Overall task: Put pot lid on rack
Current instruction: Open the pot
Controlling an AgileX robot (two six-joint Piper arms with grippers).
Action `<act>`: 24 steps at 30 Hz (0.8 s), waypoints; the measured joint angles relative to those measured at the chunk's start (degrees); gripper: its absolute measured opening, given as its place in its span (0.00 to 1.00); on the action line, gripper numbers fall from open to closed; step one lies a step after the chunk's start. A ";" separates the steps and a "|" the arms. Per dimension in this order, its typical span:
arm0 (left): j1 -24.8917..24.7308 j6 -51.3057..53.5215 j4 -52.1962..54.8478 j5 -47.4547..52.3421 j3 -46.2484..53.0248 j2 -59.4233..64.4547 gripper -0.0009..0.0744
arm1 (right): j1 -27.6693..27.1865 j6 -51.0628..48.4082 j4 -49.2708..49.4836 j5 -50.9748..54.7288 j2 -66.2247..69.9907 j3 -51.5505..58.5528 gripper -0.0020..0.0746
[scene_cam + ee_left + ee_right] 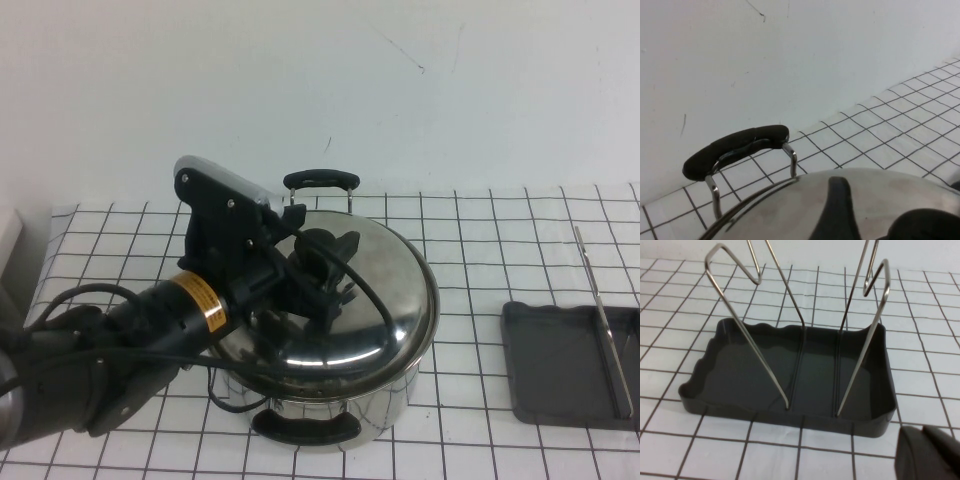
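The pot lid (pixel 375 300), shiny and domed, sits on the steel pot (pixel 350 408) at the table's middle. My left gripper (pixel 322 268) is low over the lid's centre, open, with its fingers on either side of the black knob (pixel 927 225). In the left wrist view one finger (pixel 837 210) stands apart from the knob, with bare lid (pixel 785 210) between them. The rack (pixel 555 365), a dark grey tray with a wire frame (pixel 600 310), stands at the right edge. My right gripper (pixel 925 455) is shut and empty, close to the rack's tray (pixel 740 380); it is out of the high view.
The pot's far black handle (pixel 320 180) rises behind the lid and also shows in the left wrist view (pixel 735 147). Its near handle (pixel 305 427) faces me. A white wall stands close behind. Checked cloth (pixel 480 250) lies open between pot and rack.
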 joint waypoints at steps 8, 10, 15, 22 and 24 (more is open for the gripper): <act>0.00 0.00 -1.17 -2.68 -0.21 3.72 0.65 | 0.00 0.00 0.00 0.00 0.00 0.00 0.02; 0.00 0.00 -1.63 -2.68 -0.21 3.77 0.58 | 0.00 0.00 0.00 0.00 0.00 0.00 0.02; 0.00 0.20 -1.59 -4.28 -0.21 3.77 0.43 | 0.00 0.00 0.00 0.00 0.00 0.00 0.02; 0.00 0.10 -1.69 -10.69 -0.21 2.55 0.43 | 0.00 0.00 0.00 0.00 0.00 0.00 0.02; 0.00 0.10 -1.69 -11.35 -0.21 0.89 0.43 | 0.00 0.00 0.00 0.00 0.00 0.00 0.02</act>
